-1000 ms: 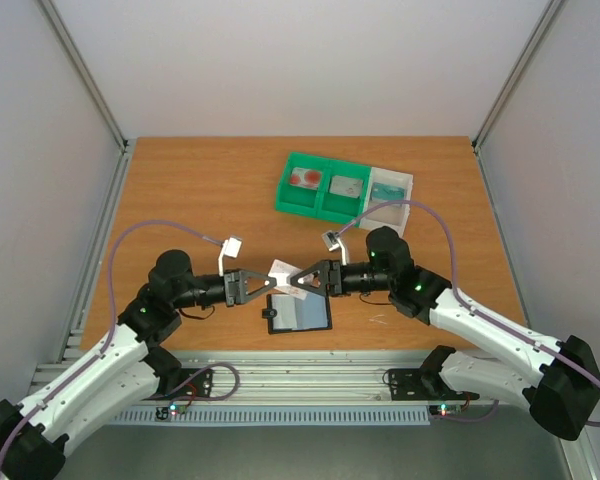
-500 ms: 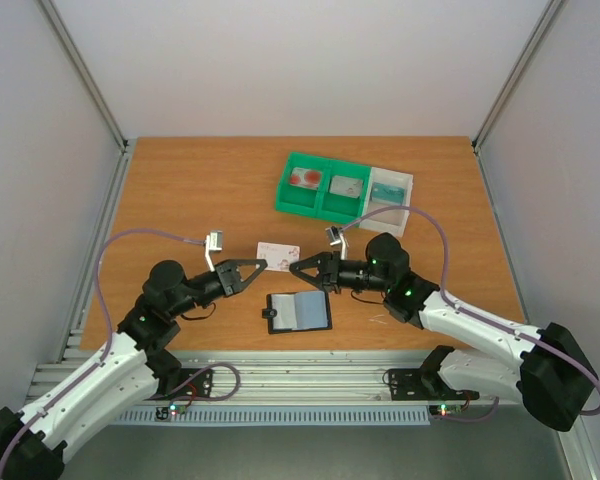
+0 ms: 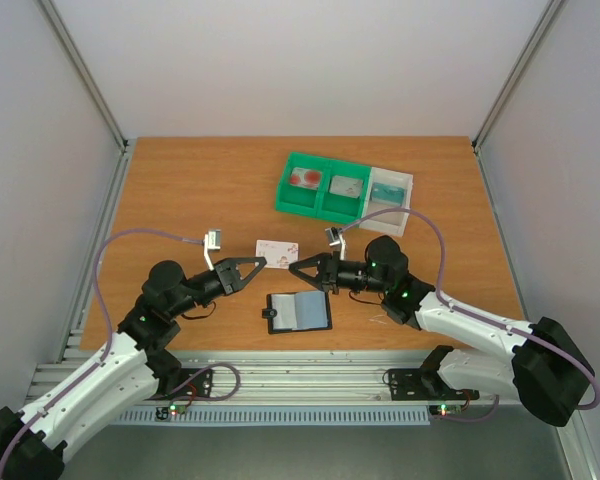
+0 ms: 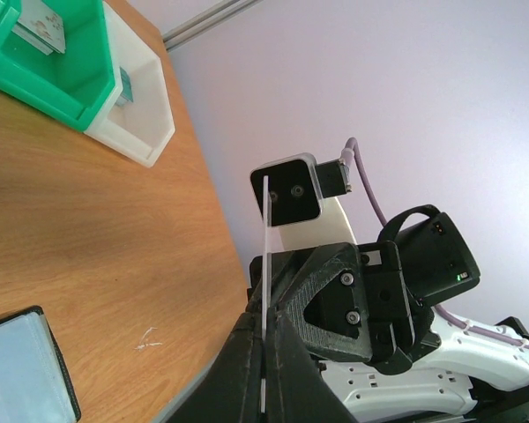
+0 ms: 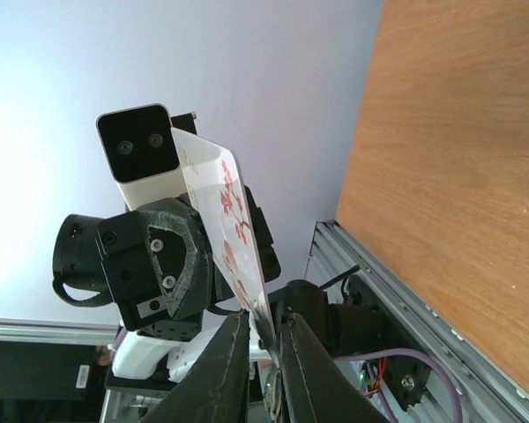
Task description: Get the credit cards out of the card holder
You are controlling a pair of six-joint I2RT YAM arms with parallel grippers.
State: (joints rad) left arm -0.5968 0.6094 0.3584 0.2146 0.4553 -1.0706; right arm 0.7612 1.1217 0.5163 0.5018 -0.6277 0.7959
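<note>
A whitish credit card with red marks hangs in the air above the table, between both arms. My left gripper is shut on its left end; in the left wrist view the card shows edge-on between the left gripper jaws. My right gripper has its jaws closed narrowly on the card's other end, seen in the right gripper view. The black card holder lies open on the table below, grey-blue pockets up.
A green compartment tray at the back holds a red-marked card and a grey card. A white tray beside it holds a teal card. Aluminium rails run along the table's near edge.
The left gripper moved the card away from the holder, toward the back of the table. The right gripper's jaws went from wide open to closed round the card's free end.
</note>
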